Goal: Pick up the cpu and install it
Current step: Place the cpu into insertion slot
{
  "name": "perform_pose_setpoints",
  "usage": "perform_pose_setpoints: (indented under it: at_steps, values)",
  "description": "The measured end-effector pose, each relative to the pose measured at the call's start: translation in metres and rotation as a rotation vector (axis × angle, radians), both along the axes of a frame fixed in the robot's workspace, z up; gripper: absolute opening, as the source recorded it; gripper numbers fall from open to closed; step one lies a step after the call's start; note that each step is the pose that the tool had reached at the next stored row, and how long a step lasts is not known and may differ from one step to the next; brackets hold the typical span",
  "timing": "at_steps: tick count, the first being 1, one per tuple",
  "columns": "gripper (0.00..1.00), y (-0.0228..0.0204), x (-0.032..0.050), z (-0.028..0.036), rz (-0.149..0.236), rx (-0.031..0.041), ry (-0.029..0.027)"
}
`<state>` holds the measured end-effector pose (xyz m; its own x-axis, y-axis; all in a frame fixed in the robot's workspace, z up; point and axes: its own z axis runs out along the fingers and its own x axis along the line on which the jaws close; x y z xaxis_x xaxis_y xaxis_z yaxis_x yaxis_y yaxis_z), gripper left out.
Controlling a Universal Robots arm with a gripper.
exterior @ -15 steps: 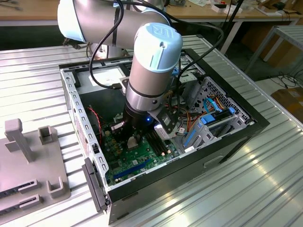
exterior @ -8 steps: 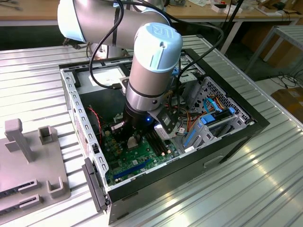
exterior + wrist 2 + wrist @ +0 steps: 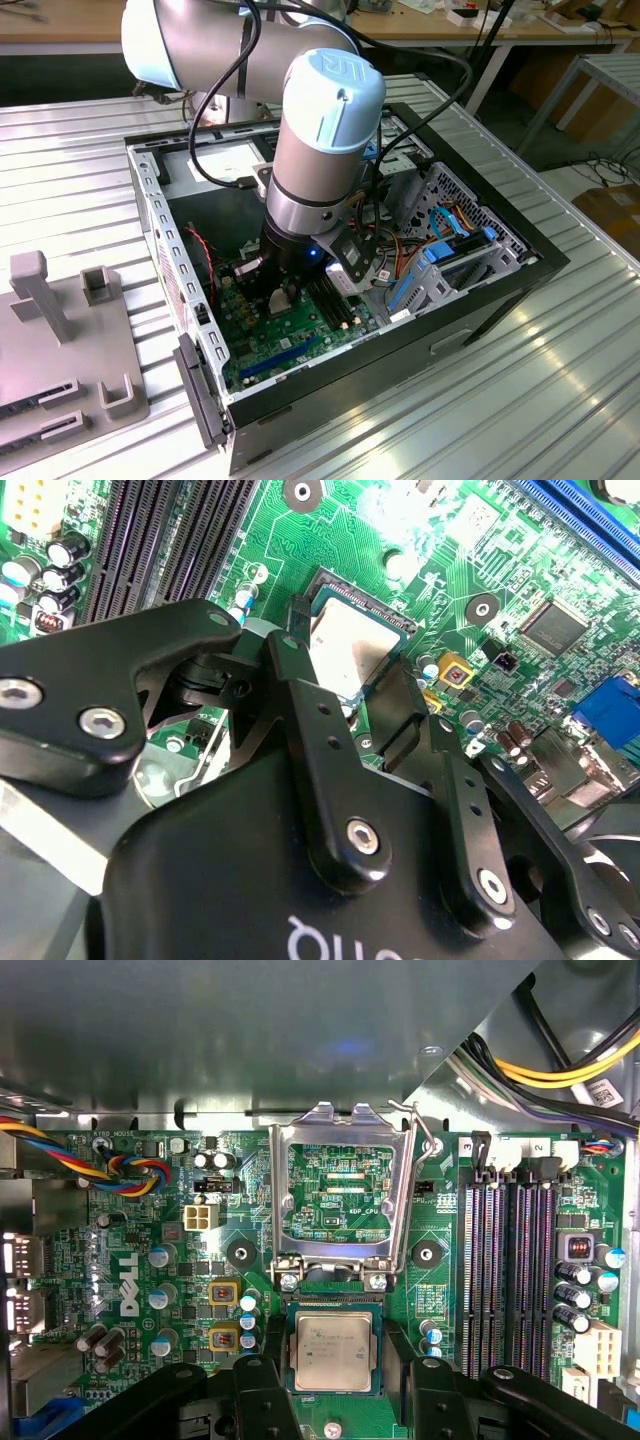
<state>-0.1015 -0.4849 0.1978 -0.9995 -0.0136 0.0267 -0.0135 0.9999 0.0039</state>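
The cpu (image 3: 332,1348) (image 3: 345,650), a thin square chip with a pale metal face, is held between my fingers just over the black socket on the green motherboard (image 3: 440,1310) (image 3: 262,345). My gripper (image 3: 332,1352) (image 3: 348,652) (image 3: 283,297) is low inside the computer case (image 3: 400,340). It straddles the chip, one black finger (image 3: 262,1385) (image 3: 300,680) on each side. In the first wrist view each finger meets the chip's edge, so the gripper is closed on the chip. The socket's silver load plate (image 3: 285,1190) is flipped up beside the chip, and its lever (image 3: 425,1140) is released.
Dark memory slots (image 3: 500,1250) run beside the socket. Coloured cable bundles (image 3: 130,1170) and small capacitors (image 3: 160,1295) stand on the other side. A drive cage with blue tabs (image 3: 450,255) fills the case at the exterior view's right. A grey fixture (image 3: 60,330) sits on the table at the left.
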Motion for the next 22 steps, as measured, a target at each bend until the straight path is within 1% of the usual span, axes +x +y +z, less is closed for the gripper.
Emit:
perform_pose_setpoints:
  at_steps: [22]
  values:
    - [0.47, 0.0, 0.0, -0.0005, 0.0, 0.0, -0.0001]
